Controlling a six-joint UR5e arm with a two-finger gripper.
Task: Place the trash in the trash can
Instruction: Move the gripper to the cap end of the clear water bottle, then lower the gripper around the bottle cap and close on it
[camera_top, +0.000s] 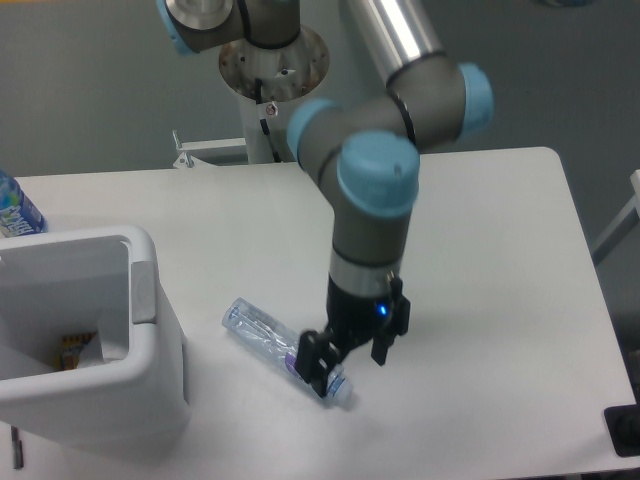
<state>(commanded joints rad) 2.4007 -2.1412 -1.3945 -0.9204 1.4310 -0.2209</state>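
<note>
Table (480, 230): white, rounded corners, fills most of the view.

Bottle (268, 335): clear crushed plastic, lying flat on the table, long axis running from 10 o'clock to 4 o'clock. Purple-pink label near the lower end, partly hidden; pale cap at the 4 o'clock tip. It sits just beside the bin, at the bin's 3 o'clock side, not touching it.

Gripper (347, 363): black, two fingers pointing down, spread apart at a moderate width. One finger (313, 365) stands over the bottle's label end, close to the cap; the other finger stands clear of the bottle at its 3 o'clock side, over bare table. Nothing is clamped between them; contact with the bottle cannot be told from this view. A small blue light shows on the gripper body.

Arm (375, 190): grey tube sections with light blue joint caps, reaching in from 12 o'clock and bending down over the table centre.

Bin (150, 330): large, light grey, thick rounded rim, at the table's 8 o'clock corner. A small yellowish item and something white lie inside, details too small to tell.

Blue-labelled bottle (14, 210): at the 9 o'clock edge, cut off by the frame, behind the bin.
</note>
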